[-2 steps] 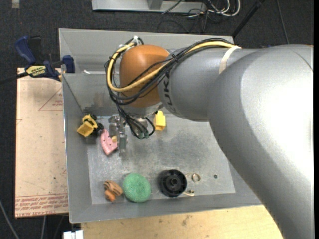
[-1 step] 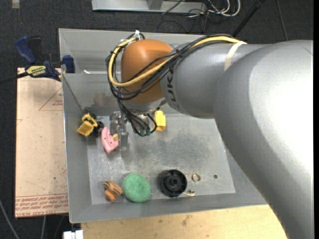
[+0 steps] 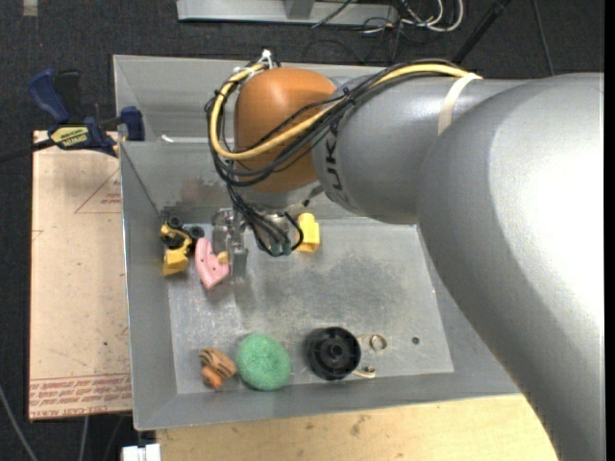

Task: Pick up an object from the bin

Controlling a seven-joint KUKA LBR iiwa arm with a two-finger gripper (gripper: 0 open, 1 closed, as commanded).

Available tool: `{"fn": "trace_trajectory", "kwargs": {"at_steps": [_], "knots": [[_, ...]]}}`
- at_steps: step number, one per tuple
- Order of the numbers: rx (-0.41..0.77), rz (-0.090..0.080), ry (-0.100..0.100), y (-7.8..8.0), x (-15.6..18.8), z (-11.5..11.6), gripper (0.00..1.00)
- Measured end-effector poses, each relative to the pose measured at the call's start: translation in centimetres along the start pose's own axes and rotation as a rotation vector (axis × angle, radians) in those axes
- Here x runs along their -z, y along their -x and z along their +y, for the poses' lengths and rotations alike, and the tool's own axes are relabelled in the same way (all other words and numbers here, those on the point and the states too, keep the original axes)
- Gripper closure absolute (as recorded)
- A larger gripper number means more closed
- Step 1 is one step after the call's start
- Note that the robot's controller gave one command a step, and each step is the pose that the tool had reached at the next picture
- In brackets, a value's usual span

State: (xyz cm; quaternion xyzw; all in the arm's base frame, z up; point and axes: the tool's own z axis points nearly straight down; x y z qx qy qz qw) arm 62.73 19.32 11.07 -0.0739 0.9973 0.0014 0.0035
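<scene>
Nearest us lie a green ball point(image 3: 262, 361) and a black round cap point(image 3: 333, 351). Our gripper point(image 3: 232, 257) is down just beside the pink piece point(image 3: 209, 265) at the left of the bin point(image 3: 384, 277), and we cannot tell whether it is spread or closed. A slight offset could shove that piece into the yellow-and-black toy point(image 3: 175, 248) next to it.

Pretty cramped around the gripper point(image 3: 232, 253): pink piece point(image 3: 209, 267) tight against its view-left side, yellow-and-black toy point(image 3: 175, 248) just past that, yellow block point(image 3: 307, 233) on the other side. Toward the front it's bare bin floor point(image 3: 317, 286) until the green ball point(image 3: 262, 361) and black disc point(image 3: 332, 352).
</scene>
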Motion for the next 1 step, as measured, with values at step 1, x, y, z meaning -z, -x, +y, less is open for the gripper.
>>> {"fn": "trace_trajectory", "kwargs": {"at_steps": [1], "knots": [[0.0, 0.003, 0.0, -0.1, 0.77, -0.01, 1.0]]}}
